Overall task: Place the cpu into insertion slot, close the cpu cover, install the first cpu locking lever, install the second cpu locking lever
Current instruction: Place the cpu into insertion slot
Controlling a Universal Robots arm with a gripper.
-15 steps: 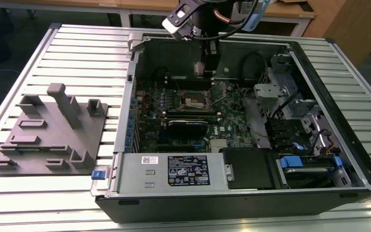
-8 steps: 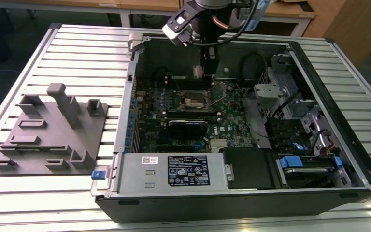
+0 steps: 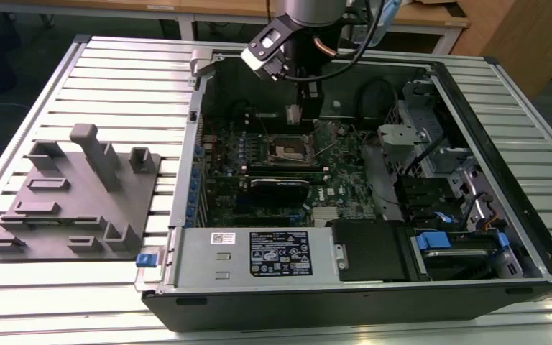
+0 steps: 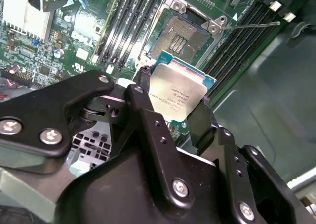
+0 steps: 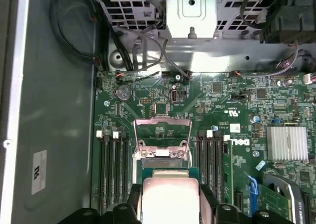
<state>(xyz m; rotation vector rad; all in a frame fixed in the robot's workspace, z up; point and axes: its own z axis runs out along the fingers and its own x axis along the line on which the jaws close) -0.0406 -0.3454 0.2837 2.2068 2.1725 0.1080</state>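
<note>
Second wrist view: the jaws are closed on the cpu, pinching it by two opposite edges. It hangs clear of the insertion slot, which lies bare on the green board. In the first wrist view the cpu cover stands swung open. The placing step looks to be in hand. Seating the chip calls for squaring it to the socket and lowering it level and gently.

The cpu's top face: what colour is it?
The cpu top is silver-grey, green-edged; clearest in the second wrist view.
</note>
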